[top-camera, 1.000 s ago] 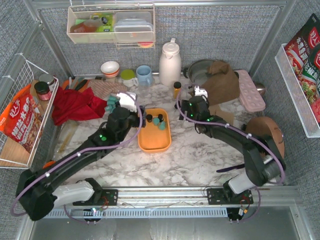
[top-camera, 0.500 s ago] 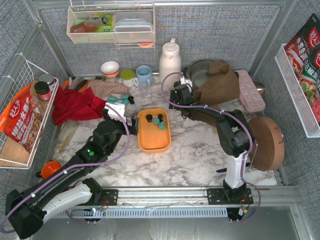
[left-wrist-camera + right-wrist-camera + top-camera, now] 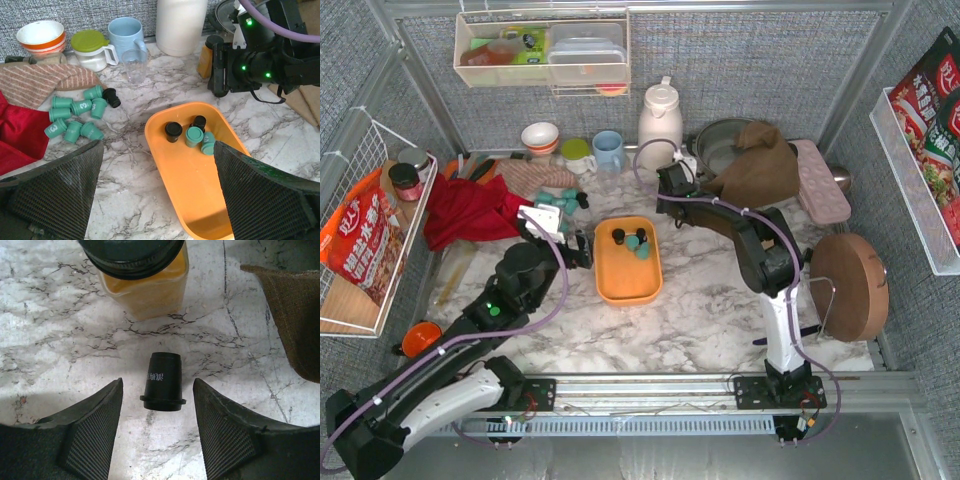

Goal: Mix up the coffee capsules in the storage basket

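Storage basket [image 3: 195, 185] sat on the marble table [image 3: 130, 200], mid-scene, long axis running away from the arms. Four coffee capsules [image 3: 194, 136] lay bunched at its far end: two black, two teal. The rest of the tray floor was bare orange.

A loose cluster of teal capsules [image 3: 75, 117], seven or so, lay on the table left of the basket, beside the red cloth [image 3: 15, 135]. One black one [image 3: 111, 97] was at the cluster's far-right edge.

Left jaws: spread as wide as they go, holding nothing. They were high over the table at the basket's near-left side, pads [image 3: 55, 185] framing basket and cluster.

Right jaws: partly open, straddling a lone black capsule [image 3: 163, 381] standing upright on the table, just short of the amber bottle [image 3: 145, 275]. A gap showed on both sides of it, and neither pad [image 3: 90, 435] appeared to touch it. A brown cloth [image 3: 295, 315] lay off to the right.
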Motion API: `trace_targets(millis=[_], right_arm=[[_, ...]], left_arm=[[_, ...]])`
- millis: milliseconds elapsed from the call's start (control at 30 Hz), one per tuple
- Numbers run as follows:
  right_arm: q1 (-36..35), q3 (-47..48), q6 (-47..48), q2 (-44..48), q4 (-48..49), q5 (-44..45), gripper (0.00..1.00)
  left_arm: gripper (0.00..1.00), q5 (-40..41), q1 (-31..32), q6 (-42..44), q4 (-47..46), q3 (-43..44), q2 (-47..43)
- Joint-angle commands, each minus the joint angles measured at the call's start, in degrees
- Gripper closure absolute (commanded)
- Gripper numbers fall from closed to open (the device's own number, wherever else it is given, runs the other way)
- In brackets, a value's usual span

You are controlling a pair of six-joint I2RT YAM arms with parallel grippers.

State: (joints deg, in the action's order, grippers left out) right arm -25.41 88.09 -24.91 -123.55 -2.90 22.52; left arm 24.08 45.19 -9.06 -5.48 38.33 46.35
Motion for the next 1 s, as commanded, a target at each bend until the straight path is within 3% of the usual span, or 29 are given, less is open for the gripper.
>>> trace_targets(millis=[0,367,600,967], right_arm=[[0.0,2.9,-1.2,-1.1,-4.9,2.3,0.38],[1.1,7.7,-3.0,-3.9,-11.7,-0.5,0.51],[1.3,9.0,-3.1,-4.7,-13.3,-1.4,0.52],[1.3,5.6,-0.5,-1.7,-10.7,-4.5,0.64]], left_arm=[[0.01,0.4,-0.1,-0.3,-0.9,-0.2,-0.5],[0.01,0.8,-0.1,-0.4,-0.5,-0.1,-0.9],[0.01,0.7,-0.1,-0.5,-0.5,-0.2,-1.0],[0.01,0.9,-0.1,-0.3,-0.8,-0.3,-1.2]])
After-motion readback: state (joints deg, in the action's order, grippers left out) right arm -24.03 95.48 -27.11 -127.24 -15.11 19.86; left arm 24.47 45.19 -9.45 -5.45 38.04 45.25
